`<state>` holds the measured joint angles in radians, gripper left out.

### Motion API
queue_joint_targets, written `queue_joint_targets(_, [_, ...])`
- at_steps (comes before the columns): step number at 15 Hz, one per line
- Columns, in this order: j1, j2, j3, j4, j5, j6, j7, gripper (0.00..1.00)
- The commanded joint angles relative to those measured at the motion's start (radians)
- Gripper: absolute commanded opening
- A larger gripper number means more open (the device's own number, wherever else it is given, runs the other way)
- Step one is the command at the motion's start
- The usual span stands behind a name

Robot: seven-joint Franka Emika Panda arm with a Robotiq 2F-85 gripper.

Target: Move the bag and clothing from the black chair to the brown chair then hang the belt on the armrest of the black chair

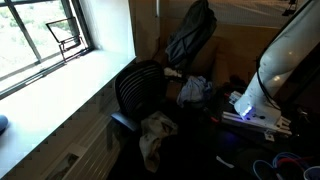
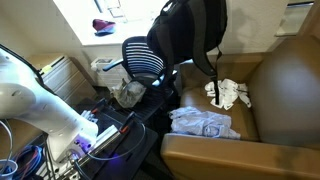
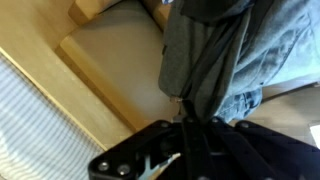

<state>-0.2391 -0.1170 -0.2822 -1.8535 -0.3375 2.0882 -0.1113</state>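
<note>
Tool (image 3: 188, 150) pinches a dark strap of the bag (image 3: 215, 45) in wrist view; finger detail is blurred. Bag hangs in the air straight under the tool, dark with a grey panel. In both exterior views the tool is cut off at the top edge. The arm (image 1: 280, 60) rises toward it. Brown chair (image 2: 285, 85) is below and behind the hanging bag. On its seat, well under the tool, lie a white garment (image 2: 228, 95) and a pale blue garment (image 2: 205, 122), both apart from the bag. Black chair (image 1: 138, 88) stands beside the bag, lower than the tool, on the window (image 1: 40, 40) side. A light cloth (image 1: 155, 132) lies on its seat. Cannot tell if the bag touches the black chair's backrest.
</note>
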Motion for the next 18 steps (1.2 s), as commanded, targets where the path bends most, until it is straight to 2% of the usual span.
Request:
queue_joint_targets(1, [-0.028,-0.151,0.020,-0.063,-0.186,-0.096,-0.078,0.01])
queue_joint_targets(4, [-0.035,-0.240,0.056,-0.121,-0.355,-0.208,-0.052,0.01])
queue_joint_targets(7, [-0.016,-0.284,0.080,-0.159,-0.474,-0.295,-0.078,0.01])
queue_joint_targets(12, [0.023,-0.297,0.074,-0.230,-0.652,-0.257,-0.156,0.01])
queue_joint_targets(15, [0.030,-0.247,0.058,-0.256,-0.715,-0.098,0.074,0.01])
queue_joint_targets(18, [0.015,-0.091,0.039,-0.197,-0.657,-0.013,0.318,0.01])
